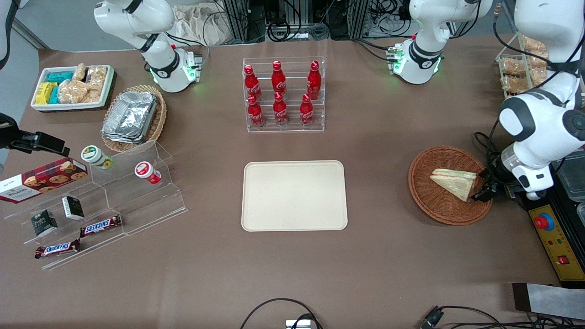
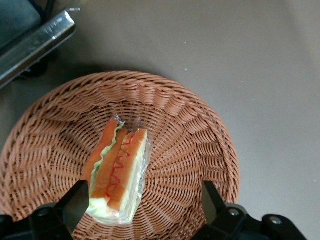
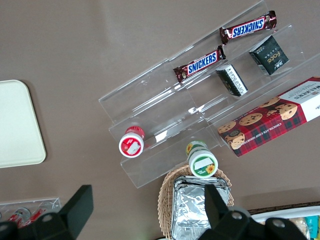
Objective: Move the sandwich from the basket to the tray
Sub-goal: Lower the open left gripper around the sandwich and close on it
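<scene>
Hiding none of the sandwich (image 2: pixel 116 170), the open-fingered end effector (image 2: pixel 142 202) overhangs the basket (image 2: pixel 195 130).

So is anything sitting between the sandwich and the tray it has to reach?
Nothing visible. The sandwich lies in the basket, with the open pincer at its edge. Only bare table separates the basket from the tray, and nothing lies on the tray.

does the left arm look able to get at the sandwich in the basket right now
Probably yes. The gripper hangs open just over the basket, one finger beside the sandwich, nothing covering it.
</scene>
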`<state>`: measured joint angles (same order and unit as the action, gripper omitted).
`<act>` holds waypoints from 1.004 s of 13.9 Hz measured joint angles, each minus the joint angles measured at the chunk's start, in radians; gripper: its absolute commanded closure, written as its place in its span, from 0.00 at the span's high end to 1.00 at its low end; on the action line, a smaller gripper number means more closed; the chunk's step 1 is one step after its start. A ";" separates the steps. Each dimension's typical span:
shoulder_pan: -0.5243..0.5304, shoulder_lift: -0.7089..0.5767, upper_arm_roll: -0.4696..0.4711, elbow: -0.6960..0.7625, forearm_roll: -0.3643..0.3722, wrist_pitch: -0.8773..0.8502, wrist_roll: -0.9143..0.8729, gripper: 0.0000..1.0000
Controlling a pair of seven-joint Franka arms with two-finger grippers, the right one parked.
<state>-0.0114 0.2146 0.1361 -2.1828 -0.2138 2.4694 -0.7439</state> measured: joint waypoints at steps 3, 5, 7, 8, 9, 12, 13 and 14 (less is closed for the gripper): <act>-0.025 0.030 -0.001 0.000 -0.002 0.042 -0.047 1.00; -0.039 0.036 -0.002 0.000 -0.003 0.054 -0.069 1.00; -0.042 0.036 -0.001 0.000 -0.003 0.056 -0.075 1.00; -0.042 0.036 -0.001 0.000 -0.003 0.056 -0.076 1.00; -0.042 0.036 0.000 0.000 -0.003 0.056 -0.076 1.00; -0.042 0.036 0.001 0.000 -0.003 0.056 -0.076 1.00; -0.042 0.036 0.002 0.000 -0.003 0.056 -0.076 1.00; -0.042 0.036 0.003 0.000 -0.003 0.053 -0.076 1.00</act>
<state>-0.0531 0.2508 0.1394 -2.1826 -0.2164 2.5220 -0.8200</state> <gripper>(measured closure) 0.000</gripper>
